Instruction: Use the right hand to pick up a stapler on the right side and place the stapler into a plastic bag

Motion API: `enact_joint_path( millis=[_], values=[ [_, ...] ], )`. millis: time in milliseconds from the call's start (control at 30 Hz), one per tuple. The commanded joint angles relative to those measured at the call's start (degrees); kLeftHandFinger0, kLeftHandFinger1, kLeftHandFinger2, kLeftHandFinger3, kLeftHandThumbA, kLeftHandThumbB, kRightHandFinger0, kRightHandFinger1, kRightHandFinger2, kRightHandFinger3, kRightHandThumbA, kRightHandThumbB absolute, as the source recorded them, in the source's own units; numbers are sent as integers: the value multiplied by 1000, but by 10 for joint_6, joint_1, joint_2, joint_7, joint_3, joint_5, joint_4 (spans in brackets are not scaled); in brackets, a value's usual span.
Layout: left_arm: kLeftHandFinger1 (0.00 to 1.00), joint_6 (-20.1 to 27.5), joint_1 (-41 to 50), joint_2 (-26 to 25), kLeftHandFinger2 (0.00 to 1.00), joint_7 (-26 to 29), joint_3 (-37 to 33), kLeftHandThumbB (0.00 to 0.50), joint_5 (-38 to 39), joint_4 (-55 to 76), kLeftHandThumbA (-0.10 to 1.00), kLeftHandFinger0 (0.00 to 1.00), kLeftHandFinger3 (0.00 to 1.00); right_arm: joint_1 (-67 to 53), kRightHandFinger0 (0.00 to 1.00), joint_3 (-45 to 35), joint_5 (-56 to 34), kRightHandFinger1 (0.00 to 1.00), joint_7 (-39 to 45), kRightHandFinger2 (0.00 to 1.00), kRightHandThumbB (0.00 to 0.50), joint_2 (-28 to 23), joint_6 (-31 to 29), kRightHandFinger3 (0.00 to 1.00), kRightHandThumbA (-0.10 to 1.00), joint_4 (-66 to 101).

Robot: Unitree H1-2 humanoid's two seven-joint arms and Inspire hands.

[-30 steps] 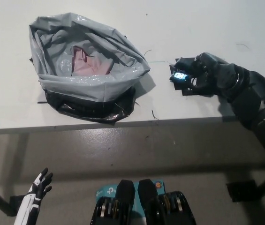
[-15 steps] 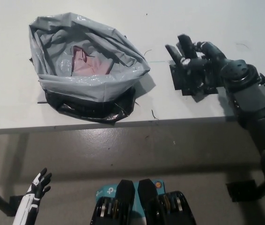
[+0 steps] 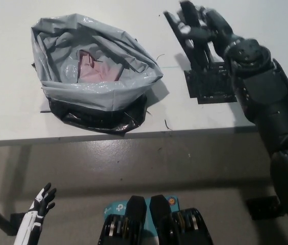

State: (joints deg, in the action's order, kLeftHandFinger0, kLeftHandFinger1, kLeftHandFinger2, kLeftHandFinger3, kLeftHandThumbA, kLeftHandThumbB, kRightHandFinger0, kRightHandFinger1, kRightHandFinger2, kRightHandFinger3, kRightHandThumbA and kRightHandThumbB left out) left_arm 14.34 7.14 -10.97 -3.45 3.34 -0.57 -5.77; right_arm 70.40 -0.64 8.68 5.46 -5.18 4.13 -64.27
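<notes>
Right hand (image 3: 205, 35): I see its fingers (image 3: 208, 20) curled round the stapler, to the right of the plastic bag.
Stapler (image 3: 177, 33): dark, in that grasp, outside the plastic bag (image 3: 95, 71).
Black pad (image 3: 210, 87): on the surface (image 3: 11, 112), right of the bag.
Left hand (image 3: 42, 201): below the bag, fingers apart, empty.
</notes>
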Motion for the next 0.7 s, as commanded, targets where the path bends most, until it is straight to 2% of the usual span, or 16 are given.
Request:
enact_joint_path(
  millis=[0, 33, 67, 100, 133, 200, 300, 400, 467, 567, 667],
  values=[
    [1000, 9, 1, -6, 1000, -6, -3, 106, -3, 14, 1000, 1000, 1000, 80, 498, 26, 10, 575, -13, 912, 142, 21, -2, 664, -100, 38],
    [1000, 8, 2, -6, 1000, -6, -3, 102, -3, 15, 1000, 1000, 1000, 87, 350, 35, 16, 545, -14, 901, 147, 27, -7, 720, -100, 37],
    [1000, 9, 2, -6, 1000, -7, -3, 97, -1, 14, 1000, 1000, 1000, 91, 106, 44, 23, 489, -14, 871, 153, 30, -9, 753, -100, 37],
    [1000, 10, 2, -7, 1000, -7, -2, 97, 0, 14, 1000, 1000, 1000, 99, 21, 59, 33, 499, -15, 876, 157, 35, -9, 805, -100, 36],
    [1000, 10, 2, -7, 1000, -6, -2, 98, -2, 14, 1000, 1000, 1000, 103, 4, 67, 36, 521, -15, 877, 162, 37, -7, 834, -100, 36],
    [1000, 13, 3, -6, 1000, -3, -4, 103, -10, 18, 1000, 1000, 1000, 123, 0, 90, 52, 503, -30, 825, 182, 52, -27, 784, -100, 18],
    [1000, 15, 1, -8, 1000, -5, -5, 104, -12, 19, 1000, 1000, 1000, 143, 16, 103, 55, 501, -43, 819, 184, 71, -41, 761, -100, -10],
    [1000, 12, 0, -8, 1000, -3, -6, 97, -17, 26, 1000, 1000, 1000, 161, 0, 124, 69, 395, -69, 749, 177, 98, -53, 719, -100, -40],
    [1000, 10, -1, -9, 1000, -5, -6, 95, -17, 30, 1000, 1000, 1000, 163, 0, 136, 77, 367, -81, 730, 164, 109, -69, 713, -100, -57],
    [1000, 3, 0, -10, 1000, -8, -7, 94, -13, 38, 1000, 1000, 1000, 163, 0, 156, 90, 291, -103, 663, 171, 118, -92, 681, -100, -78],
    [1000, -4, 0, -8, 1000, -9, -8, 117, -11, 44, 1000, 1000, 1000, 162, 0, 206, 134, 217, -133, 615, 167, 128, -116, 680, -100, -102]
  ],
)
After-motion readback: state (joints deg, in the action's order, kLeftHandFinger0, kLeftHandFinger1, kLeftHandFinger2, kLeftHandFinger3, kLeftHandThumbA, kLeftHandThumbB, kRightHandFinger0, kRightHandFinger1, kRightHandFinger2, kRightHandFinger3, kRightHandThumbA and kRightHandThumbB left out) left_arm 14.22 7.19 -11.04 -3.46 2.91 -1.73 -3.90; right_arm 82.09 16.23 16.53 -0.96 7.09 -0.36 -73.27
